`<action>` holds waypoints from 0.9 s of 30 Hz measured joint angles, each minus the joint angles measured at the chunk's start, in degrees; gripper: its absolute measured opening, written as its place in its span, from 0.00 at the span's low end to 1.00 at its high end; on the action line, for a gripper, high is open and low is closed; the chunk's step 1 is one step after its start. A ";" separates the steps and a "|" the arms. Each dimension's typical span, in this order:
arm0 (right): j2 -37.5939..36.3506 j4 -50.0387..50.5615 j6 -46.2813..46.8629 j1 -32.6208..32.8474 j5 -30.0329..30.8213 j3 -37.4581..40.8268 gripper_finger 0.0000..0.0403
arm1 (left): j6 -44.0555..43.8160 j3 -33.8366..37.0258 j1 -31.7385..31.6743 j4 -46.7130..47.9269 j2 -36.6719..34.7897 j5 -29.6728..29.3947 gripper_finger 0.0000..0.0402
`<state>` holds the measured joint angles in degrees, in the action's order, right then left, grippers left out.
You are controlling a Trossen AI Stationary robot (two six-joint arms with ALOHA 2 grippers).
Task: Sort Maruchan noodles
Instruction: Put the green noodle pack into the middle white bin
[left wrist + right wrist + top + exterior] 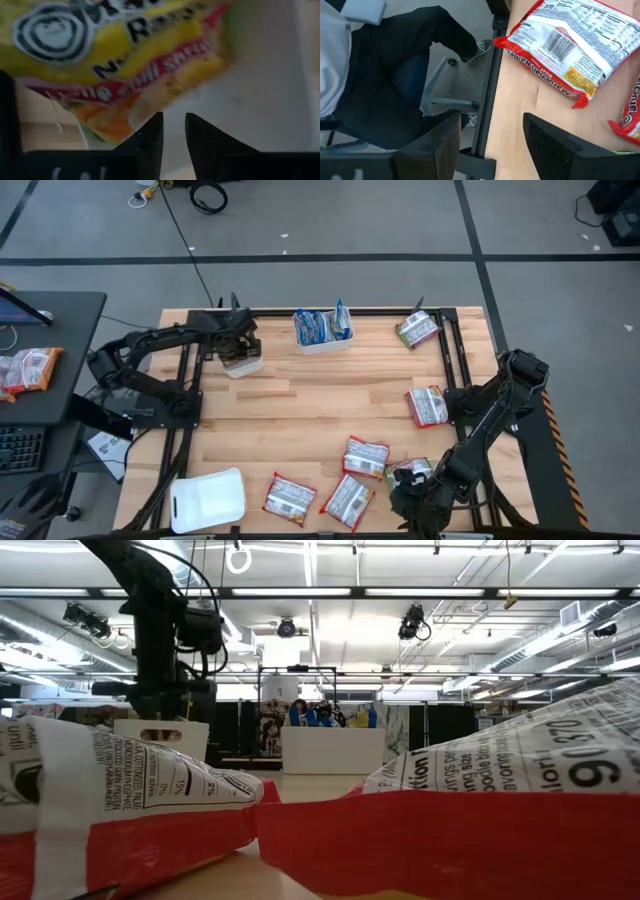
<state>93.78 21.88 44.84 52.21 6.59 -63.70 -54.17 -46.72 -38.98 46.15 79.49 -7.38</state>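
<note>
My left gripper (173, 131) hovers over a white tray (243, 365) at the table's far left, its fingers a narrow gap apart with nothing between them. An orange-yellow packet (120, 55) lies in that tray just beyond the fingertips. My right gripper (492, 145) is part open at the table's near edge (415, 500), beside a green-yellow packet (410, 472). Red-white packets lie flat near it (570, 45), (366, 457), (348, 500), (289, 498), with one more further right (428, 406). Blue-white packets stand in a second tray (322, 328). Another green-yellow packet (417, 330) lies at the far right.
A third white tray (208, 500) sits at the near left corner. A person in dark trousers (400, 75) sits on a chair just off the near edge. A side desk (40, 360) to the left holds more packets (28, 368). Bare wood shows mid-table (320, 400).
</note>
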 joint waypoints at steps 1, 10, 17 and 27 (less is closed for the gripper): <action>0.00 -0.01 0.00 0.00 0.43 0.00 0.54 | -0.84 0.00 -0.02 -0.02 0.76 -1.14 0.20; 0.00 -0.01 -1.31 -0.13 2.84 0.00 0.52 | -1.56 -0.04 -3.00 -4.95 8.19 -2.97 0.31; 0.00 1.04 -2.70 -0.15 5.63 0.00 0.51 | 1.27 -0.04 -6.28 -11.15 8.91 -5.70 0.54; 0.00 4.24 -9.57 -3.36 5.85 0.00 0.50 | 5.75 -0.04 -8.61 -11.07 8.99 -7.85 0.67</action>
<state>93.78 26.11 35.27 48.84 12.45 -63.70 -48.42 -46.76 -47.59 35.08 88.47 -15.22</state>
